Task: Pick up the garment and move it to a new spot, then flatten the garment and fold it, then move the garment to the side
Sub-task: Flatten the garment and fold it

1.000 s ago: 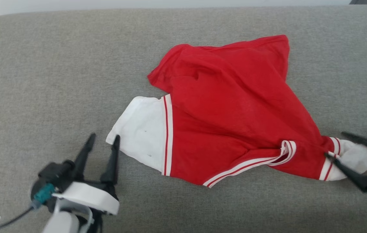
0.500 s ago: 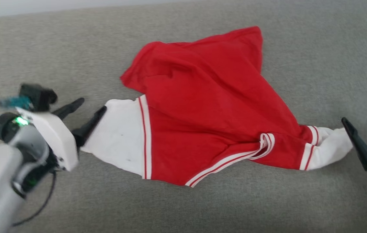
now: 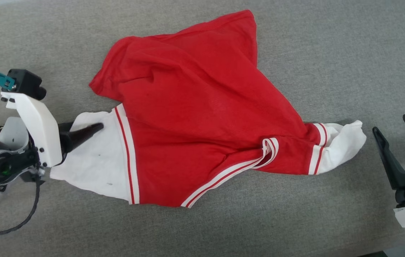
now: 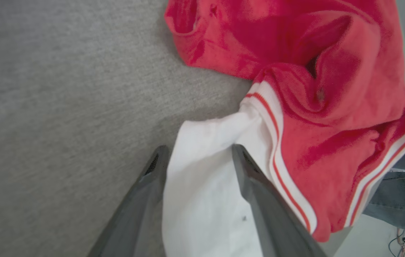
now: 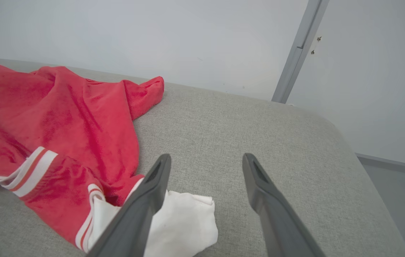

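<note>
Change since earlier: the left gripper [image 4: 199, 148] has moved from just short of the garment [image 3: 195, 107] onto the left sleeve end [image 3: 95, 157]; the right gripper [image 3: 391, 123], which was around the right sleeve end [image 3: 341, 142], now stands off it (the head camera has also shifted, so the shirt's drift across that view is not counted as movement).
Left gripper: fingers spread, not clamped; in the wrist view the white sleeve fabric lies in the gap between them; in the head view one finger [image 3: 84, 130] rests over the sleeve and the other is hidden.
Right gripper: fingers apart, holding nothing; near the right sleeve end, with a strip of bare cushion between them in the head view.
Garment: lies rumpled on the grey cushion [image 3: 331, 53]; the red body is bunched towards the far side; the white sleeve ends reach out to left and right; the collar trim [image 3: 224, 171], striped red and white, runs along the near edge.
Cushion: grey woven fabric; rounded far corner in the right wrist view.
Background: pale wall [image 5: 188, 35] behind the cushion.
</note>
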Robot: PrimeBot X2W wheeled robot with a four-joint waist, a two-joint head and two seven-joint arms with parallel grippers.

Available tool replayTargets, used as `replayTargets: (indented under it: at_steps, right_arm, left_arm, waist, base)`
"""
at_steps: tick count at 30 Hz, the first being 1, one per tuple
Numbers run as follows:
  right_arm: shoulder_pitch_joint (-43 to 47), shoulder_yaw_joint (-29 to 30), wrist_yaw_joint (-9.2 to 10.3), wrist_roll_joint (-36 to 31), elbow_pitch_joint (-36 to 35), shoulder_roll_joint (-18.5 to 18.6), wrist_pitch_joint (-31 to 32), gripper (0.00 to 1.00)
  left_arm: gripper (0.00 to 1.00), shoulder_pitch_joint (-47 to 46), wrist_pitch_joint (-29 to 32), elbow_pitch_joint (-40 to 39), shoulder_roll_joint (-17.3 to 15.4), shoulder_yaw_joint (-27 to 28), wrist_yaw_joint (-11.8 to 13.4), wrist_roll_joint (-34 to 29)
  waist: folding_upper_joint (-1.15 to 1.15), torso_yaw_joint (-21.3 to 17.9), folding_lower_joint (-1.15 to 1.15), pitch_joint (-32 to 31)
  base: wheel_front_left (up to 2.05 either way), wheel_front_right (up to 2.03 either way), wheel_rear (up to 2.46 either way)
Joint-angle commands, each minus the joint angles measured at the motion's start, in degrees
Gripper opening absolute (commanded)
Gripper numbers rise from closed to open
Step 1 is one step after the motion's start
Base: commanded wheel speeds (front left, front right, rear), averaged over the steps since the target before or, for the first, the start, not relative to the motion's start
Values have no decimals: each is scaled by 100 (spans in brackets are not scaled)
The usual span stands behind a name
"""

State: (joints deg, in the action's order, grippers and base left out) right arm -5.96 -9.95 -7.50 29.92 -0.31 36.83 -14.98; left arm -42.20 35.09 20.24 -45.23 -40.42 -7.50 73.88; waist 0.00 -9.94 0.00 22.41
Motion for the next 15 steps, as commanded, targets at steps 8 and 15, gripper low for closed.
replayTargets:
  at_steps: [8,15]
  right_arm:
    - [143,204,2,-63,-14,-177,-27,100]
    - [142,257,2,-101,26,-210,-28,100]
  left_arm:
    - [0,-344,-963,438,-8,29,6,-136]
    - [0,-611,-2114,1146,-127,154,6,-507]
  waist:
    - [0,13,0,-8]
    - [0,174,0,-103]
  base:
    - [0,0,0]
    - [0,0,0]
